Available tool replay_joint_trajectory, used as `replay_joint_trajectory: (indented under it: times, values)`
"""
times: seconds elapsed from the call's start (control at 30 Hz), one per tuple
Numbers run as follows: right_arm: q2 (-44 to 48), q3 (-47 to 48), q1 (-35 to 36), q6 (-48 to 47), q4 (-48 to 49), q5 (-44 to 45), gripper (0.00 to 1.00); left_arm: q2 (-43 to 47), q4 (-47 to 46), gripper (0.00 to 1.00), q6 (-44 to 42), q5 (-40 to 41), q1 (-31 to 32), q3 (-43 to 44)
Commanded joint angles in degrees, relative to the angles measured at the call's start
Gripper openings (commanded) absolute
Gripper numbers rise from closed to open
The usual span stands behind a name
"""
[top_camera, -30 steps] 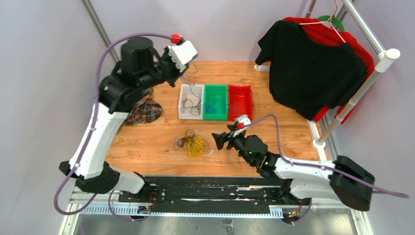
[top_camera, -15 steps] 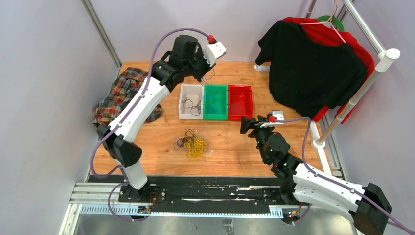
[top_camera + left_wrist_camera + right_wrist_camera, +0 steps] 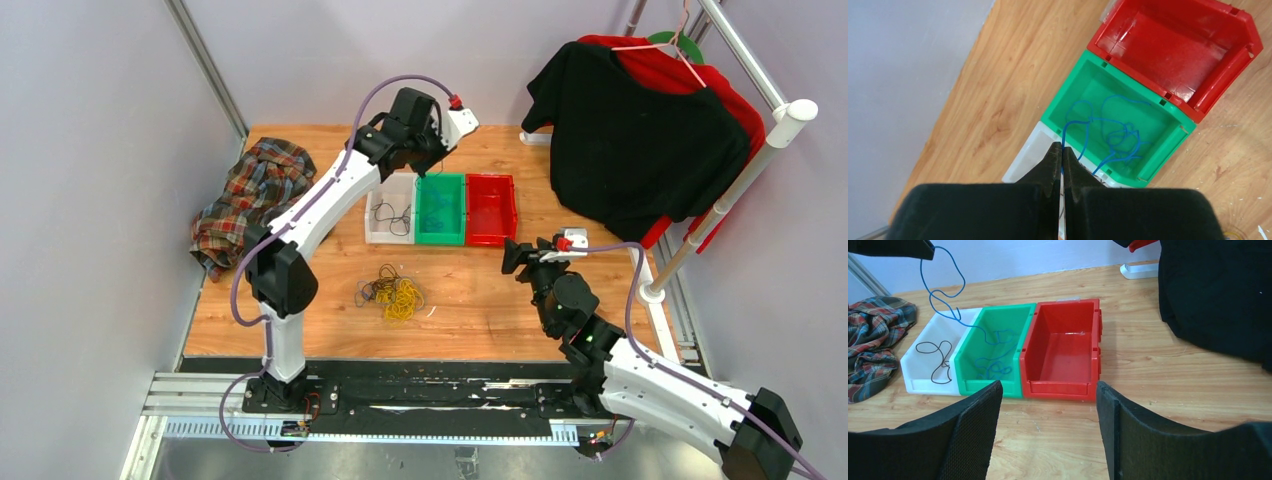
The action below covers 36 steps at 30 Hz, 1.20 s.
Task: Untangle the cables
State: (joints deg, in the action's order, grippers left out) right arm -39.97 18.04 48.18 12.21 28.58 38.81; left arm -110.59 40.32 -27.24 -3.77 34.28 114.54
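Note:
My left gripper (image 3: 1062,146) is shut on a thin blue cable (image 3: 1074,120) and holds it above the green bin (image 3: 1173,116), where more blue cable (image 3: 1120,135) lies; the hanging cable (image 3: 943,287) shows in the right wrist view. It hovers over the bins in the top view (image 3: 425,165). A tangle of yellow and dark cables (image 3: 392,294) lies on the table. Dark cables (image 3: 937,360) lie in the white bin (image 3: 913,357). My right gripper (image 3: 1048,390) is open and empty, well above the table in front of the red bin (image 3: 1063,347), and appears in the top view (image 3: 515,256).
The white (image 3: 375,232), green (image 3: 441,236) and red (image 3: 490,238) bins stand side by side. A plaid cloth (image 3: 245,190) lies at the left edge. A black shirt over a red one (image 3: 640,130) hangs on a white rack (image 3: 740,180) at the right.
My left arm moved down and to the right above the bins, carrying the blue cable. My right gripper moved right and back, from beside the tangle to in front of the red bin.

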Motion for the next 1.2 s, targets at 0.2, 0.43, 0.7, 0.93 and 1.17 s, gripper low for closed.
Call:
replay_joint_trajectory:
  times: [0.2, 0.43, 0.7, 0.93, 1.17]
  values:
    - [-1.2, 0.47, -2.4, -0.39, -0.19, -1.35, 0.66, -5.31, -2.39, 0.0, -0.2, 0.11, 1.43, -0.45]
    - [-1.35, 0.71, -2.79, -0.61, -0.06, -2.41, 0.64, -10.75, -7.54, 0.0, -0.7, 1.19, 1.84, -2.18]
    - [-1.21, 0.79, -4.35, -0.96, -0.15, -4.2, 0.62, -17.04, -13.5, 0.0, -4.02, 6.24, 1.84, -3.46]
    - [-3.01, 2.7, -5.12, -1.45, -0.91, -6.2, 0.62, -16.97, -9.88, 0.37, -2.73, 5.83, 1.71, -1.49]
    - [-3.28, 4.39, -5.12, -1.72, -1.95, -7.66, 0.62, -9.13, 0.63, 0.93, -0.02, 0.83, 0.88, 1.12]
